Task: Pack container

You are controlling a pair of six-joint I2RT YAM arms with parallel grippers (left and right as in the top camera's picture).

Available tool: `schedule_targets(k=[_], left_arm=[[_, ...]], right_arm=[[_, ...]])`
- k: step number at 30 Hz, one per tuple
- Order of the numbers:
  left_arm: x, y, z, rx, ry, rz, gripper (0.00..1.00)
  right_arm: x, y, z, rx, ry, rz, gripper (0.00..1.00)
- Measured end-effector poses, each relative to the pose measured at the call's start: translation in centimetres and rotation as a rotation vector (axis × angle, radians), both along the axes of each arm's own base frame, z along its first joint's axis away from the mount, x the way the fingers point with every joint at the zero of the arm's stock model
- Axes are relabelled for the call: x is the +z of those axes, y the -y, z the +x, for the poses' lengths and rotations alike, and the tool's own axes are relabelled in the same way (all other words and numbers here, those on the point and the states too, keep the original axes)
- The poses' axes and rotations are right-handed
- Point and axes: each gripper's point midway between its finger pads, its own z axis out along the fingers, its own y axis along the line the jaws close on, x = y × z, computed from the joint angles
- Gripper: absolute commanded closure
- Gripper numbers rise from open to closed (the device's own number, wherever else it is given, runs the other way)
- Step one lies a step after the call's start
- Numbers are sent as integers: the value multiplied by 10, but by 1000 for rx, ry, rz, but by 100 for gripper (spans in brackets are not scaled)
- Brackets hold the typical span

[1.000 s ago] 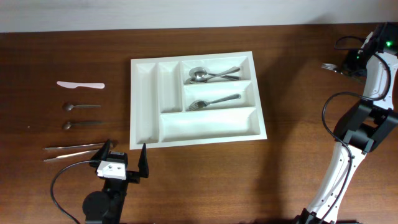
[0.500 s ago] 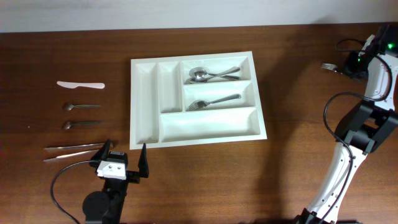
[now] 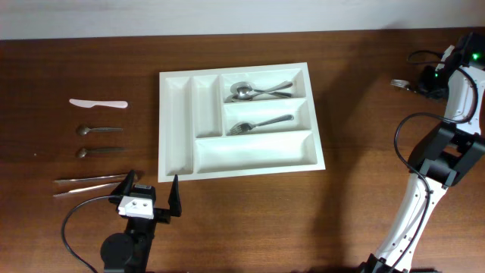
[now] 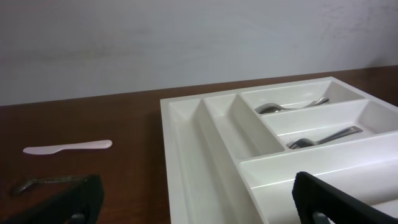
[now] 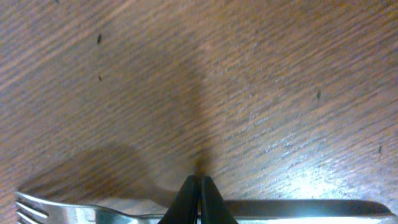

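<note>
The white container (image 3: pixel 176 155) lies mid-table, and its left part (image 4: pixel 186 162) fills much of the left wrist view. Spoons (image 3: pixel 254 91) rest in its top right compartment and a fork (image 3: pixel 259 123) in the one below. My left gripper (image 3: pixel 154 194) stands open just in front of the container's near-left corner, nothing between its black fingers (image 4: pixel 74 200). At the far right edge my right gripper (image 3: pixel 428 80) is shut on a metal fork (image 3: pixel 400 82). That fork (image 5: pixel 56 210) runs crosswise through the closed tips (image 5: pixel 199 186), just above the wood.
Left of the container lie a white plastic knife (image 3: pixel 98 103), two small spoons (image 3: pixel 97 130) (image 3: pixel 95 152) and long metal tongs (image 3: pixel 87 184). The right arm's base and cable (image 3: pixel 424 189) stand at the right. A pale wall backs the table.
The right gripper has barely moved with the fork in it. The left arm and the cutlery on the table have not moved.
</note>
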Motion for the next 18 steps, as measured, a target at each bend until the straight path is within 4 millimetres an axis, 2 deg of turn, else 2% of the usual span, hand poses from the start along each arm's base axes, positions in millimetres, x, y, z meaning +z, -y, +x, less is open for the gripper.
schedule_targets(k=[10, 18], left_arm=[[0, 0, 0, 0, 0, 0, 1], [0, 0, 0, 0, 0, 0, 1]], right_arm=[[-4, -10, -18, 4, -74, 43, 96], [-6, -28, -48, 26, -196, 109, 96]])
